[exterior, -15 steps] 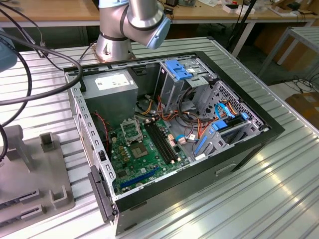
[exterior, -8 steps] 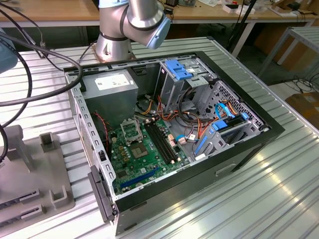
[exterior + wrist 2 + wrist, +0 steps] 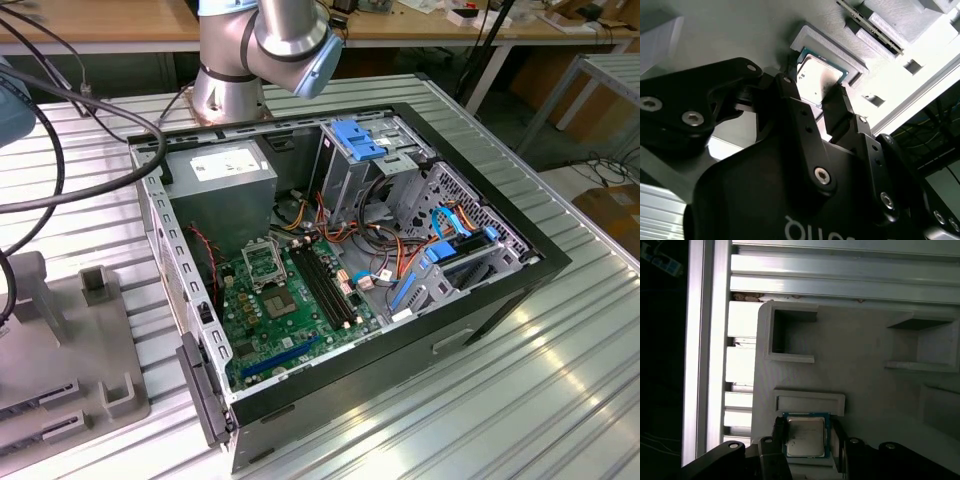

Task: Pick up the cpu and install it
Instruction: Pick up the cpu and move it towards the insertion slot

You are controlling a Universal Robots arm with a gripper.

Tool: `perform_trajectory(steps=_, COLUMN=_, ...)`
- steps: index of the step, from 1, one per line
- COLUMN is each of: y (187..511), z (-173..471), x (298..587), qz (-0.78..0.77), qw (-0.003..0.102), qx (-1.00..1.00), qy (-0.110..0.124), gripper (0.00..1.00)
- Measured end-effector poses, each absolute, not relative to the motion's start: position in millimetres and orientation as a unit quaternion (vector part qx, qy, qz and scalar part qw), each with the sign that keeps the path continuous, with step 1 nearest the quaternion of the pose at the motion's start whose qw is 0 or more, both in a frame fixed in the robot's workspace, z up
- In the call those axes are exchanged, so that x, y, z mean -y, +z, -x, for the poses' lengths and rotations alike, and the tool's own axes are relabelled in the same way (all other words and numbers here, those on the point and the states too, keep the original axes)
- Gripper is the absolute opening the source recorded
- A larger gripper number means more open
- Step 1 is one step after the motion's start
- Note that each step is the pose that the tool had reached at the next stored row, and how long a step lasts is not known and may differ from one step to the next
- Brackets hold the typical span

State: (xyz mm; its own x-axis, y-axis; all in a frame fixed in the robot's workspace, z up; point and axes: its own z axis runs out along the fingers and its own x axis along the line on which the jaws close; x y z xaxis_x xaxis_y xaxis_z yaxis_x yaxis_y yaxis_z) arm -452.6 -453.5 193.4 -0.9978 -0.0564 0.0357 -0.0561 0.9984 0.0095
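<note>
The cpu (image 3: 805,436) lies flat in a shallow pocket of the grey tray (image 3: 865,365), directly between the fingers (image 3: 779,427) of the gripper (image 3: 808,426). The fingers are parted just wider than the cpu and flank two opposite edges. In the exterior view, that tray sits at eight o'clock from the computer case (image 3: 520,270).
</note>
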Motion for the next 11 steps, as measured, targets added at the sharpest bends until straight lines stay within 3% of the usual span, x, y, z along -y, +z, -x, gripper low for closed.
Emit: perform_trajectory(steps=11, y=196.6, z=451.6, x=452.1, qz=-0.013, qw=0.018, qx=1.000, qy=-0.004, gripper=0.46)
